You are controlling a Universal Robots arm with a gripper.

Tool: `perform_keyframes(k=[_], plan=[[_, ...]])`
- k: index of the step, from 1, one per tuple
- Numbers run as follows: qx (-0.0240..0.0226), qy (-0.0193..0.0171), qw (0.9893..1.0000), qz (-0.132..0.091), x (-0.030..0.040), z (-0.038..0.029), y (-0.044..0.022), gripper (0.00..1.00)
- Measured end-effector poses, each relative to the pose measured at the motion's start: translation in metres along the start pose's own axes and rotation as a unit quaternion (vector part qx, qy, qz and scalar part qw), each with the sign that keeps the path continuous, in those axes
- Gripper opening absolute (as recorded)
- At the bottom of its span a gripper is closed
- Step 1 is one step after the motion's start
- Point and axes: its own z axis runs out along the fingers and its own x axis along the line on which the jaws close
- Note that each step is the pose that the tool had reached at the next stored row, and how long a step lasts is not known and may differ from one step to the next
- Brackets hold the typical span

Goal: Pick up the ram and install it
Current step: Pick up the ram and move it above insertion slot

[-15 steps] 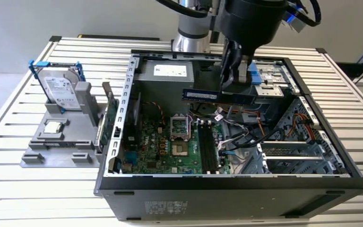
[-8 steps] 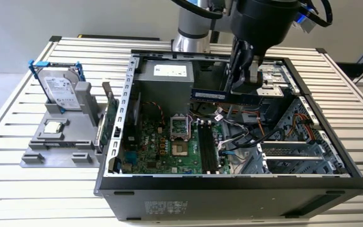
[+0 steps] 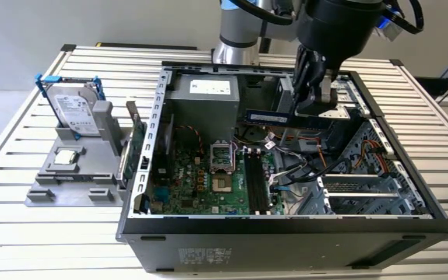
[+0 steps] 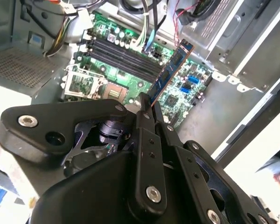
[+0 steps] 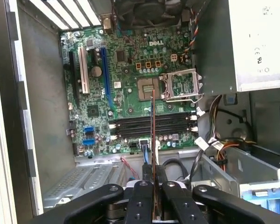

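The black end effector [image 4: 149, 106] gripped a dark ram [image 4: 170, 70]. Beneath it the motherboard [image 5: 126, 88] was green. The slatted bench [image 3: 21, 233] was white.

Case [image 3: 286, 230] sits on the counter [image 3: 14, 233], open side up. Inside the case, the motherboard [image 3: 200, 175] lies on its floor and the power supply [image 3: 208, 93] sits at its far end. Over the case's opening, the hand [image 3: 315, 108] holds the ram [image 3: 282, 118]. Beside the case, on the exterior view's left, a stand [image 3: 53, 189] carries the hard drive [image 3: 76, 111] and processor chip [image 3: 67, 156].
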Motion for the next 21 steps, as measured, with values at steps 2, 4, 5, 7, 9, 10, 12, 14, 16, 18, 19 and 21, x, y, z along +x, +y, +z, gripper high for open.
perform_keyframes(k=[2,4,5,7,9,10,12,14,16,18,19,21], plan=[[0.0000,0.0000,1.0000,0.000,-0.0004,-0.0001,-0.0029,0.00],[0.0000,0.0000,1.0000,0.000,-0.0007,-0.0002,-0.0052,0.00],[0.0000,0.0000,1.0000,0.000,-0.0008,-0.0002,-0.0056,0.00],[0.0000,0.0000,1.0000,0.000,-0.0007,-0.0002,-0.0056,0.00],[0.0000,0.0000,1.0000,0.000,-0.0007,-0.0002,-0.0056,0.00],[0.0000,0.0000,1.0000,0.000,-0.0007,-0.0002,-0.0056,0.00],[0.0000,0.0000,1.0000,0.000,-0.0005,-0.0002,-0.0057,0.00],[0.0000,0.0000,1.0000,0.000,0.0000,-0.0001,-0.0058,0.00],[0.0000,0.0000,1.0000,0.000,0.0007,-0.0001,-0.0059,0.00],[0.0000,0.0000,1.0000,0.000,0.0007,-0.0001,-0.0059,0.00],[0.0000,0.0000,1.0000,0.000,0.0008,-0.0001,-0.0059,0.00],[0.0000,0.0000,1.0000,0.000,0.0009,-0.0001,-0.0059,0.00]])
